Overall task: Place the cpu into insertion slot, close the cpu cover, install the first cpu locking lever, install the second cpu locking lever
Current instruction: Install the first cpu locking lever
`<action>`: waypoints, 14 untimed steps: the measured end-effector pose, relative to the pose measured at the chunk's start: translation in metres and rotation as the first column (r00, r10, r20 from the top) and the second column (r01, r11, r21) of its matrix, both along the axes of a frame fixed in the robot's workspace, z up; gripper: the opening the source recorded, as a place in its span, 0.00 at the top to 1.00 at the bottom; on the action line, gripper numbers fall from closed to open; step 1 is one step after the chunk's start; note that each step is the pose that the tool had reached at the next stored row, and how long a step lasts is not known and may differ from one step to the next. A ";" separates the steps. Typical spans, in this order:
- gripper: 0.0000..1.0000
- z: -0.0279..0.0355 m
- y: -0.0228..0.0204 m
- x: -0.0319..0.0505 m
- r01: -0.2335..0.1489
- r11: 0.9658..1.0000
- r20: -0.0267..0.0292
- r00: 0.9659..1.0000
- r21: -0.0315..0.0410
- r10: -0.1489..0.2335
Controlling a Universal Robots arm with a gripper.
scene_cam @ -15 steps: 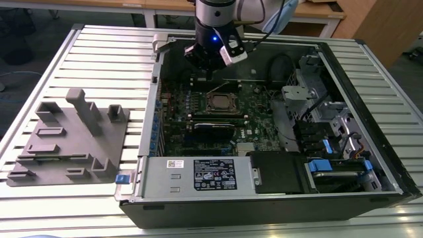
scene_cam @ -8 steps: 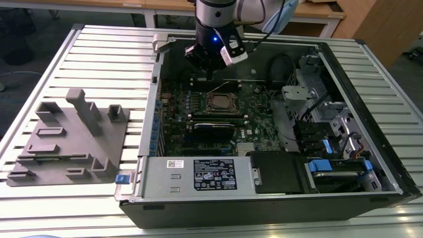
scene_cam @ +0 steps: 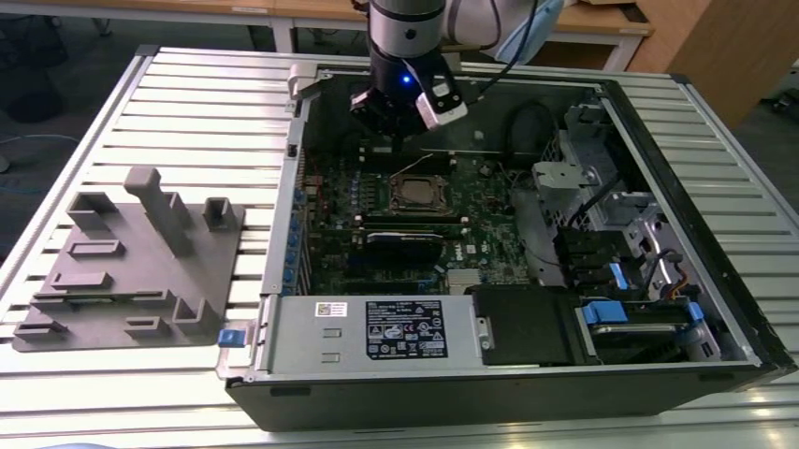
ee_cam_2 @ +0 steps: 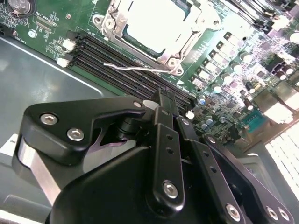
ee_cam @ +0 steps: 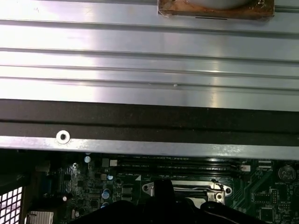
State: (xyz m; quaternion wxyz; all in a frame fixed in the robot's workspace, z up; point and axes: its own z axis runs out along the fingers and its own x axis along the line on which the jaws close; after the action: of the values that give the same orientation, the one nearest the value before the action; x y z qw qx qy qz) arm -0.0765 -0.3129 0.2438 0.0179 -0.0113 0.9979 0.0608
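Note:
The insertion slot sits in the green board inside the open computer case. In the second wrist view the cpu lies in the slot, its silver top showing through the window of the cpu cover, which lies flat over it. A thin wire locking lever sticks out from the socket's corner over the black memory slots. My gripper hangs shut and holding nothing a little way from the socket, above the memory slots. In the exterior view the gripper hovers over the board's far edge, beyond the slot.
The case's metal walls ring the board. A power supply fills the near side and drive bays with blue tabs the exterior view's right. A grey fixture block lies on the slatted table at the exterior view's left.

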 end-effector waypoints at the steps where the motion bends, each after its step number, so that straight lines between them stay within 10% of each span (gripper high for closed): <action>1: 0.89 -0.0004 0.0000 0.0000 0.000 1.000 0.001 1.000 0.000 0.000; 10: 0.89 -0.0014 -0.0060 0.0000 0.000 1.000 0.001 1.000 0.016 0.000; 12: 0.89 -0.0015 -0.0064 0.0000 0.000 0.999 0.001 1.000 0.047 0.000; 14: 0.89 -0.0015 -0.0065 0.0001 0.000 0.998 0.001 1.000 0.056 0.000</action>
State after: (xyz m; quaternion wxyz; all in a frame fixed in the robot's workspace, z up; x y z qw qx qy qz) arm -0.0764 -0.3194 0.2423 0.0188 -0.0108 0.9958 0.0888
